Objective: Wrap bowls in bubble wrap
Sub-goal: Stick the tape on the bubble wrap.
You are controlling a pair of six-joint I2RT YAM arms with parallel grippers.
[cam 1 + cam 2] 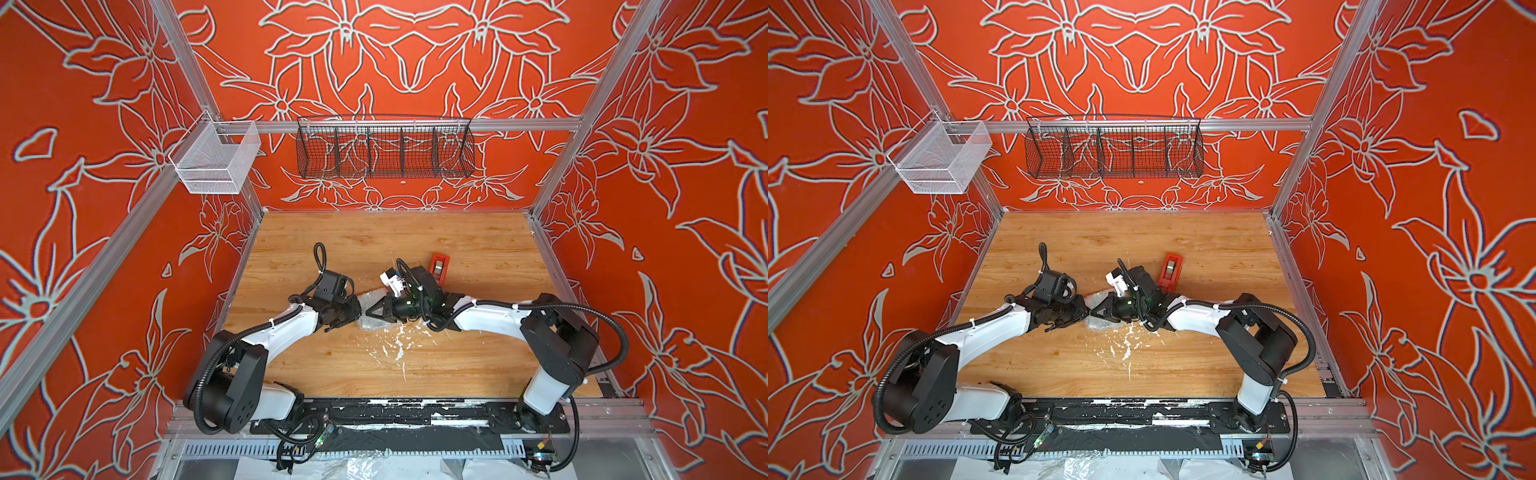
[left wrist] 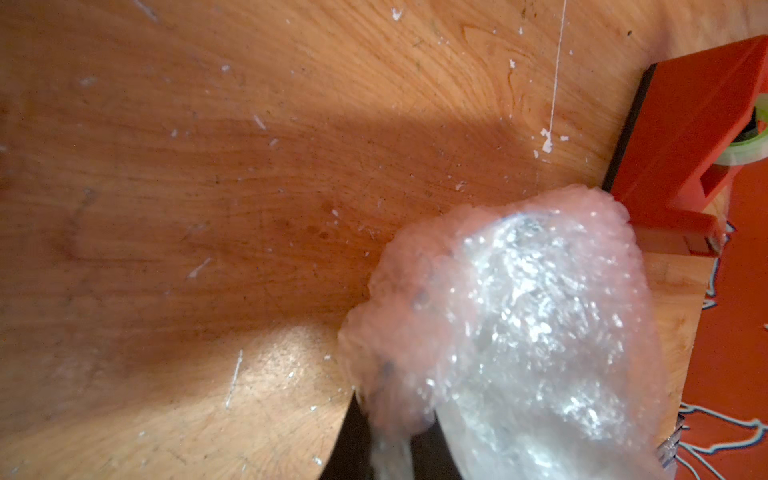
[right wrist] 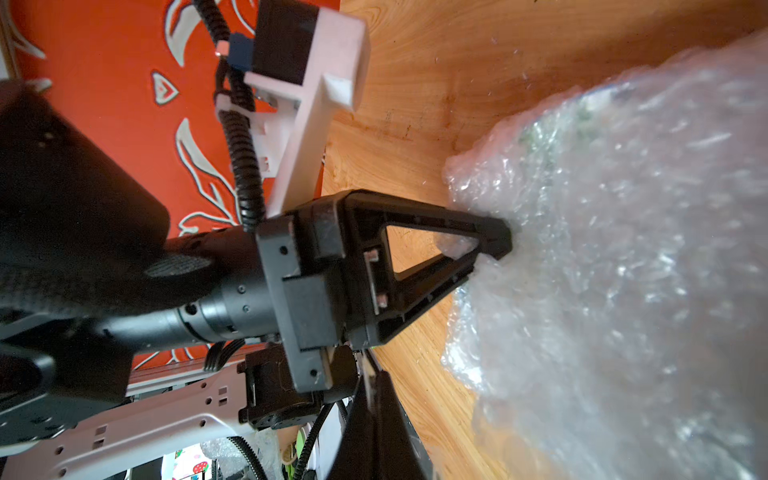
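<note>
Over the wooden table (image 1: 374, 241), I am clamping my left gripper (image 1: 358, 312) and right gripper (image 1: 368, 311) onto the bubble wrap (image 1: 371, 325), gathering it snug around the bowl (image 3: 582, 118).

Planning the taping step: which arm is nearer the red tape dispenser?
Right. The right claw grips the bubble wrap with its wrist right beside the tape dispenser; the left claw holds the wrap from the far side, farther from the dispenser.
</note>
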